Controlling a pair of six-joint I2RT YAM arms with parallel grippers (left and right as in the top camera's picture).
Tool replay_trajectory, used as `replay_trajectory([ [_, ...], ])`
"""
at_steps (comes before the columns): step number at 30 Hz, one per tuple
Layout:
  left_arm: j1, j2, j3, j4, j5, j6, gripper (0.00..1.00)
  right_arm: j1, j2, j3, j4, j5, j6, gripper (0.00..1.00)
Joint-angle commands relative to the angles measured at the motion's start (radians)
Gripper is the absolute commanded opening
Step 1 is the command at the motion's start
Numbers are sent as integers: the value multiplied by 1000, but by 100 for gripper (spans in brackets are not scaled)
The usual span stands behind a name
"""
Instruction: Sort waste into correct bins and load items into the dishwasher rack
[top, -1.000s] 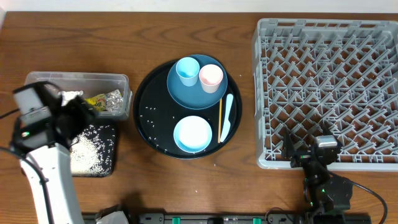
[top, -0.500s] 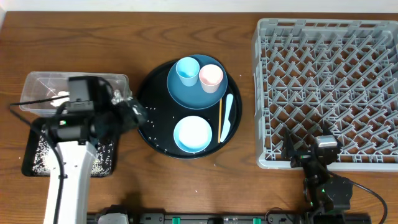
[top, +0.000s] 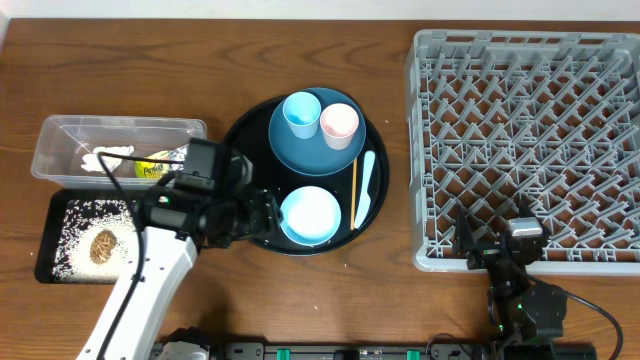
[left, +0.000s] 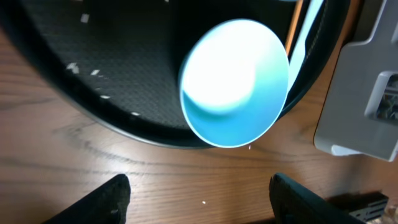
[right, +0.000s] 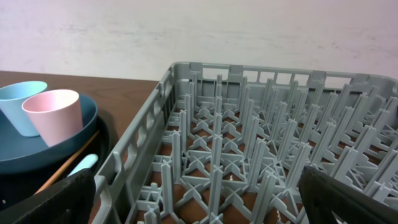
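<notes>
The pale-blue bowl sits at the front of the large round black tray. My left gripper is open and empty just left of the bowl. In the left wrist view its fingers hang over bare wood with the bowl ahead. The dark-blue plate holds the light-blue cup and the pink cup. The pale-blue knife and the chopstick lie right of the bowl. My right gripper is open at the front edge of the grey rack.
The clear tub holds the white tissue and the yellow wrapper. The shallow black tray holds rice and the brown food piece. Loose rice grains lie on the round tray.
My left arm swung right from over the bins to the bowl's left side, uncovering the black tray and tub. The right arm has not moved.
</notes>
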Motion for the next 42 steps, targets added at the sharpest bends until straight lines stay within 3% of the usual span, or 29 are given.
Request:
replay_trajectory([
  [1, -42, 10, -53, 54, 9, -25, 73, 5, 0, -1, -5, 3, -8, 99],
  [9, -79, 53, -118, 166, -74, -87, 74, 5, 0, -1, -5, 3, -8, 99],
  [11, -79, 71, -118, 165, -74, -87, 98, 5, 0, -1, -5, 3, -8, 99],
  [23, -68, 71, -106, 139, -76, -52, 98, 5, 0, -1, -5, 3, -8, 99],
  [25, -41, 39, -88, 99, -133, -60, 98, 5, 0, -1, -5, 3, -8, 99],
  [30, 101, -97, -35, -32, -288, -80, 98, 5, 0, -1, -5, 3, -8, 99],
  [38, 476, -283, -15, -193, -599, -79, 98, 5, 0, -1, -5, 3, -8, 99],
  [42, 600, -322, -16, -210, -619, -79, 98, 5, 0, -1, -5, 3, -8, 99],
])
